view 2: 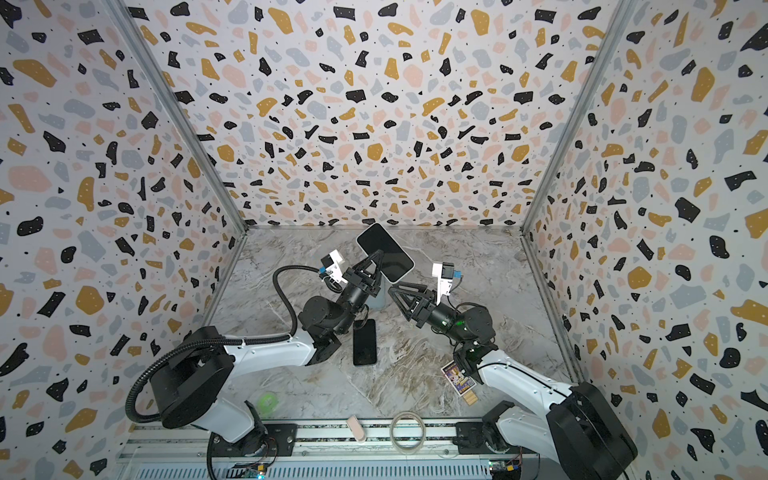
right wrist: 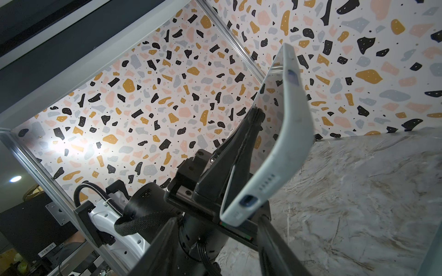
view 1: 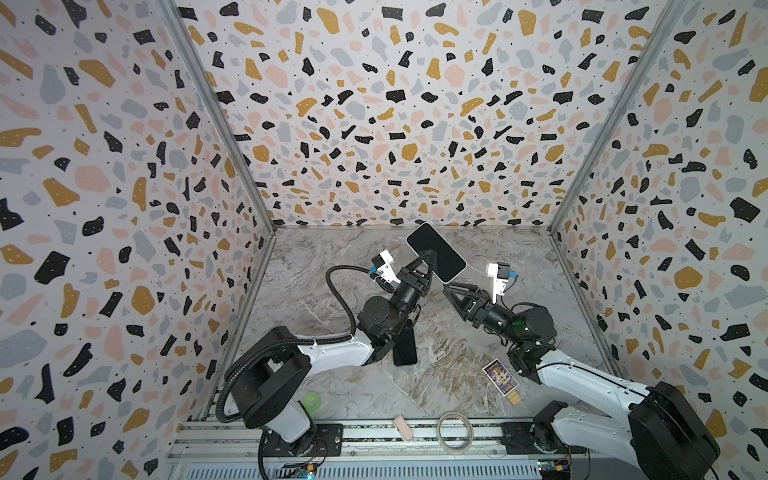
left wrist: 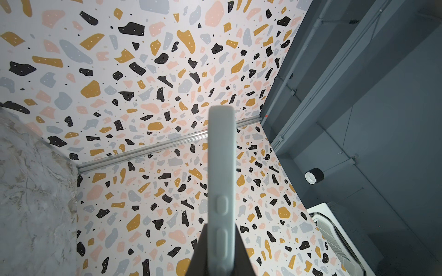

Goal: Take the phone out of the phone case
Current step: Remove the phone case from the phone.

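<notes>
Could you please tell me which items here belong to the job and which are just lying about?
Job in hand:
- phone
- phone case, clamped in the left gripper
- right gripper, open at the case's lower corner

Lying about:
- second phone, lying flat
- printed card
- green tape roll
- pink block
- clear tape ring

The marble table [view 1: 536, 249] lies open at back and right, while the raised phone case [right wrist: 296, 129], a flat dark phone [view 1: 405, 351] and a card [view 1: 500, 376], perhaps touching the right arm [view 1: 582, 380], block the middle
</notes>
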Controlling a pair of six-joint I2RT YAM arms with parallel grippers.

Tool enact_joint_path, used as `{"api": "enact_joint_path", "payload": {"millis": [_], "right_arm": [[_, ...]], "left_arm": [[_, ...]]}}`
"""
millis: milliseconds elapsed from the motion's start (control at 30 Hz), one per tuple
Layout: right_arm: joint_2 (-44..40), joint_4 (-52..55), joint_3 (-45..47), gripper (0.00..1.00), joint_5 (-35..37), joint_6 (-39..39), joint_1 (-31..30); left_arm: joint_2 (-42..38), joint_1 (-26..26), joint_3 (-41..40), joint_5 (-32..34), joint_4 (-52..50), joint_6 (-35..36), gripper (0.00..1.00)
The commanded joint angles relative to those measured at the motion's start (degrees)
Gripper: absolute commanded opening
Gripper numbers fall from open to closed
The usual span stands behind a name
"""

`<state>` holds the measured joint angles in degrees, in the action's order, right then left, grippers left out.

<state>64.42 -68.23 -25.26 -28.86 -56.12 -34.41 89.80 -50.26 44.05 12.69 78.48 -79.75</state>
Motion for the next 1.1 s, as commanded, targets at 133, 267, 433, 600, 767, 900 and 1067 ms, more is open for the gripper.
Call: {"api": "enact_joint_path", "payload": {"millis": [133, 267, 433, 600, 767, 900, 1067], "right_arm": [[-0.02, -2.00, -2.52, 0.45, -0.27, 1.37, -0.22], [0.70, -2.41, -2.87, 0.42, -0.58, 1.26, -0.22], [1.14, -3.13, -2.96, 0.36, -0.67, 1.09, -0.22], [1.14, -3.78, -2.78, 0.33, -0.94, 1.08, -0.15], [1.06, -2.78, -2.78, 0.19, -1.08, 1.41, 0.04], [0.81, -2.49, -2.17, 0.06, -1.18, 2.34, 0.05], [0.31, -0.09, -1.97, 0.00, -2.06, 5.03, 0.04]], "left_arm": [[0.11, -0.54, 0.14, -0.47, 9.65, -1.90, 0.00], [0.45, -0.78, 0.07, -0.82, 10.17, -2.32, 0.00], [0.88, -0.98, -0.36, -0.78, 10.95, -2.87, 0.00], [0.75, -1.16, -0.53, -0.92, 11.13, -2.78, 0.00], [0.90, -1.17, -0.46, -0.92, 11.43, -3.48, 0.00], [0.65, -1.16, -0.11, -1.00, 9.90, -4.73, 0.00], [0.47, -1.16, 1.45, -2.00, 5.07, -8.38, 0.00]]}}
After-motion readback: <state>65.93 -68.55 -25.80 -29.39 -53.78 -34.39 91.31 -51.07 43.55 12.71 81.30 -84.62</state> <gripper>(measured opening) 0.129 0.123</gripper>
